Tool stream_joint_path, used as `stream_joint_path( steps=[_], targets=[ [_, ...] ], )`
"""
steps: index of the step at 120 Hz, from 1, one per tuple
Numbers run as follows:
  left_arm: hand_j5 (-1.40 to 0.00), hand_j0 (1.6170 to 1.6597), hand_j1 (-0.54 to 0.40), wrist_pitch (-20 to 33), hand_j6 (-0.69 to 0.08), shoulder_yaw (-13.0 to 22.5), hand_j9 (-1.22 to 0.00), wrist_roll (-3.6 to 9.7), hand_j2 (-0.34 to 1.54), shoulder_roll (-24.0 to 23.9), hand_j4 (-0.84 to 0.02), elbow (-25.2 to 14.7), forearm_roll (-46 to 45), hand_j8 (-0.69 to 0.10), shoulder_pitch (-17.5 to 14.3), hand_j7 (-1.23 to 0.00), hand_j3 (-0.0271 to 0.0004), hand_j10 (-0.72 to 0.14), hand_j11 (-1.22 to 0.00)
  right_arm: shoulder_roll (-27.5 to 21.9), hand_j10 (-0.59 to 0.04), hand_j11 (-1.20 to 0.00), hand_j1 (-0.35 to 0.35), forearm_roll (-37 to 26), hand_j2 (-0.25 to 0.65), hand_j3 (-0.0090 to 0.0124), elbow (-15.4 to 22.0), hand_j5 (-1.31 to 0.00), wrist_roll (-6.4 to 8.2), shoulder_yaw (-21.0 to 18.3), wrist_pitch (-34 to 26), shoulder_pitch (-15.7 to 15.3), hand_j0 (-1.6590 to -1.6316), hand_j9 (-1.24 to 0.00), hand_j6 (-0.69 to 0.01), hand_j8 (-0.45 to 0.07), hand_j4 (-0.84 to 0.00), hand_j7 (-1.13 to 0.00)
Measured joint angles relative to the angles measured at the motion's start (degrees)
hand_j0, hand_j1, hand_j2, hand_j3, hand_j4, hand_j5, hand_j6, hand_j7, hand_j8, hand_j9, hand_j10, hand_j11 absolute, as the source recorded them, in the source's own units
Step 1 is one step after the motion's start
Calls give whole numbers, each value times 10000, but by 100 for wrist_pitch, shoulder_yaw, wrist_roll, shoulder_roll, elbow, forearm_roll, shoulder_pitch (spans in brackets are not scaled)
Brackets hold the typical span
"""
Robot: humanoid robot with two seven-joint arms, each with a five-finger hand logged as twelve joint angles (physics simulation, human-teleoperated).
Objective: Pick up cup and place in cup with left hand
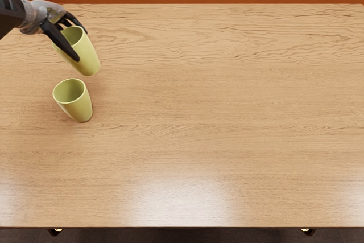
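- Hand state: the left hand [53,13] is reaching in from the 10 o'clock edge of the view and is clamping the gripped cup [87,56] near its rim.
- Gripped cup: this part is occupying the 10 o'clock sector of the table [216,112]; its mouth is facing upward and its base is pointing toward 5 o'clock in the view. It is appearing to be hanging above the surface, though the exact clearance is not showing.
- Standing cup [79,107]: the receiving part is standing upright at about 9 o'clock on the table, its open mouth facing up. It is lying at 6 o'clock from the gripped cup, near it and apart from the hand.
- Completed: grasping is showing as done, and lifting is apparently done too.
- Outstanding: the gripped cup is sitting outside the standing cup, so aligning, inserting and releasing are all remaining. Progress is probably nearing the halfway point.
- Next step, as judged: transferring toward 6 o'clock is being called for, keeping the base above the receiving rim before lowering.
- Caution: if the base is travelling too low, it is risking striking that rim and tipping the standing cup.
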Motion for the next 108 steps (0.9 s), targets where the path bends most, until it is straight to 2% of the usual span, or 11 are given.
stream_joint_path(
  steps=[13, 32, 36, 62, 76, 96, 108],
  targets=[
    [-8622, 16511, -1624, 4, -1370, 246, -8373, 0, 969, 205, -3136, -129, -226, -1072, -422, -8416, 0, -2799, -8134, 0, -293, -381, -3139, -1, -60, 0, 2, -381, 2, 0, 0, 5, -16581, -381, -294, -294, -294, -381],
    [-8841, 16507, -2101, -6, -1011, 434, -8660, 0, 1408, 365, -2756, -298, -406, -697, -435, -8605, 0, -2403, -8293, 0, -293, -381, -3139, 1, -60, 0, 4, -381, -3, 0, 1, 10, -16581, -381, -294, -294, -294, -381],
    [-8889, 16503, -1870, -7, -967, 462, -8704, 0, 1212, 422, -2703, -340, -423, -596, -435, -8647, 0, -2363, -8313, 0, -293, -381, -3139, 0, -60, 0, 4, -381, -3, -2, 2, 11, -16581, -381, -294, -293, -293, -381],
    [-8683, 16505, -1822, 19, -1086, 569, -8732, 1, 1287, 690, -3078, -620, -487, -810, -441, -8506, 0, -2507, -8359, 0, -293, -381, -3139, -3, -60, 0, 5, -381, -4, -5, 5, 49, -16581, -381, -294, -294, -294, -381],
    [-8750, 16505, -1529, 29, -1312, 601, -8784, 0, 1140, 692, -3143, -748, -631, -894, -560, -8523, 0, -2630, -8406, 0, -293, -381, -3139, -3, -60, 0, 4, -381, -4, -5, 5, 54, -16581, -381, -294, -294, -294, -381],
    [-9298, 16497, -1582, 31, -1011, 716, -9146, 3, 1236, 905, -3085, -922, -785, -716, -637, -8966, 0, -2642, -8602, 0, -293, -381, -3139, -3, -60, 0, 3, -381, -4, -5, 4, 60, -16581, -381, -293, -293, -293, -381],
    [-9239, 16495, -1149, 34, -1296, 772, -8995, 3, 1033, 1025, -3405, -1034, -811, -1146, -707, -8859, 0, -2929, -8625, 0, -293, -381, -3139, -3, -60, 0, 4, -381, -4, -6, 6, 63, -16581, -381, -293, -293, -293, -381]
  ],
)
